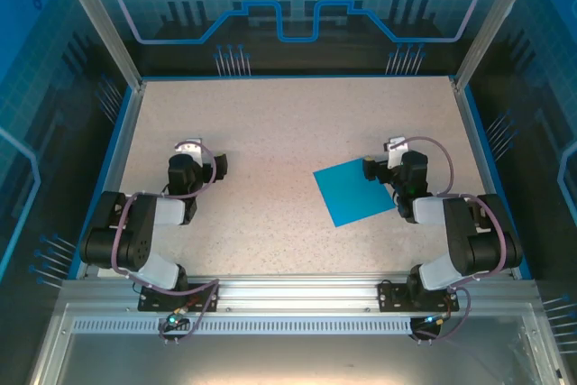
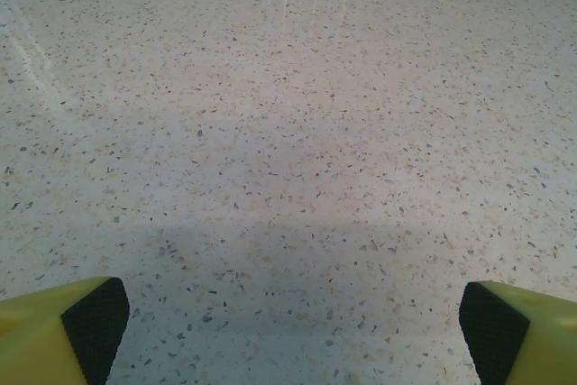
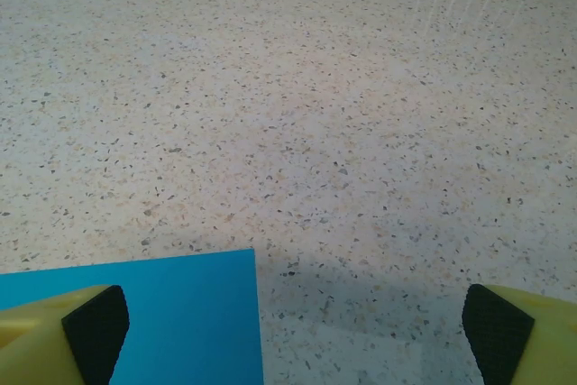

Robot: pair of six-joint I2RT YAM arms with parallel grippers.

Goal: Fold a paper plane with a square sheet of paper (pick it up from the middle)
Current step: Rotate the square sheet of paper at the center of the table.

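Observation:
The square sheet of paper (image 1: 354, 192) is bright blue and lies flat and unfolded on the speckled table, right of centre, turned a little. In the right wrist view its far corner (image 3: 180, 313) sits low on the left. My right gripper (image 1: 383, 158) hovers over that far right corner, open, with nothing between its fingers (image 3: 95, 326); its left finger overlaps the sheet. My left gripper (image 1: 203, 156) stands open over bare table on the left, well apart from the sheet, its pads (image 2: 95, 322) wide apart. The paper plane is not folded.
The speckled table (image 1: 270, 114) is bounded by a blue rim and aluminium frame posts (image 1: 99, 20) with transparent walls. Both arm bases are bolted to the rail (image 1: 288, 295) at the near edge.

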